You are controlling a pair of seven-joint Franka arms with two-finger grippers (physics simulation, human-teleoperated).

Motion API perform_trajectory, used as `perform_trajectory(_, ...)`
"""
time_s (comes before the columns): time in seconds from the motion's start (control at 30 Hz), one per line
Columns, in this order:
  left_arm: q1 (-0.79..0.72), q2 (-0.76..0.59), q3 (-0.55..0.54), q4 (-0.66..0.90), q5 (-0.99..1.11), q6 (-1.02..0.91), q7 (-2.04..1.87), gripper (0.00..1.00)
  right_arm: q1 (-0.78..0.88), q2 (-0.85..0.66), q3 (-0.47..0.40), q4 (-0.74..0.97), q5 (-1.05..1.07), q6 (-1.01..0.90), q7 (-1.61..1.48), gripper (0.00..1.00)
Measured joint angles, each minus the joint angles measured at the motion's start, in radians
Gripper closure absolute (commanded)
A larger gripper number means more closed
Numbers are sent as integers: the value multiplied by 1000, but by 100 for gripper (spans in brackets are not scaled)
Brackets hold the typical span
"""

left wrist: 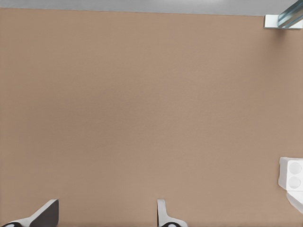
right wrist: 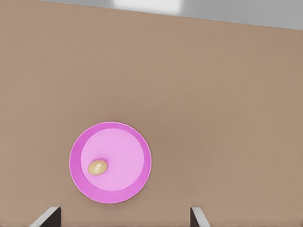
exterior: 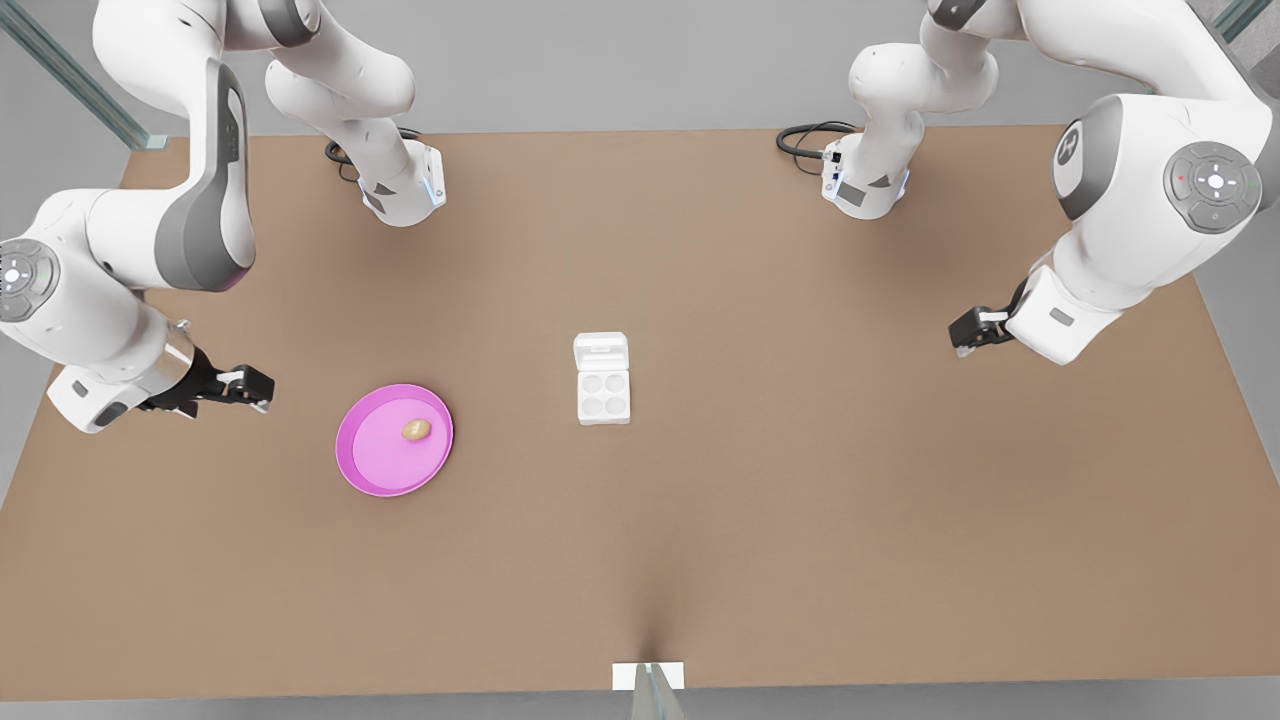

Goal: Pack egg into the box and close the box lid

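1. You have the egg (exterior: 416, 429) lying on its side on the pink plate (exterior: 372, 470), off-centre toward the box (exterior: 604, 396). It is not yet packed.

2. The box sits mid-table with its four cups bare. The box lid (exterior: 601, 353) stands open, tilted up on the far side, toward the arm bases.

3. The right wrist view looks down on the plate and egg, so your right gripper (exterior: 243, 388) is the one at the front view's left. Its fingers (right wrist: 47, 218) are spread wide and hold nothing. It hovers above the brown table (exterior: 800, 520), just beside the plate's rim.

4. The left wrist view catches the box at its edge, so your left gripper (exterior: 968, 330) is the one at the front view's right. Its fingers (left wrist: 163, 215) are also parted and hold nothing. It waits well apart from the box.

5. The relation that matters: the right gripper is clearly the nearer one to the egg. The egg lies from it across the plate toward the box. In the front view the egg's long axis runs roughly left to right, slightly tilted.

6. My judgement: reach with the right gripper and close across the egg's short width, turning the wrist if needed. The egg may roll on the smooth plate if nudged.
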Motion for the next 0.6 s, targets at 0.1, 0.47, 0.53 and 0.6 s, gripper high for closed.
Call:
perform_trajectory(0.1, 1, -9, 1, 0, -1, -3, 0, 0, -28, 57, -3, -53, -3, 16, -486, 0)
perform_trajectory(0.47, 1, -49, 0, -63, -4, -22, -1, 0, -19, 172, 164, -488, 76, 486, -1300, 0)
perform_trajectory(0.53, 1, 3, -2, -59, -4, -15, -2, 0, -14, 174, 181, -514, 77, 510, -1351, 0)
perform_trajectory(0.6, 4, 22, 2, -55, -10, 18, -4, 0, -13, 194, 187, -523, 66, 542, -1396, 0)
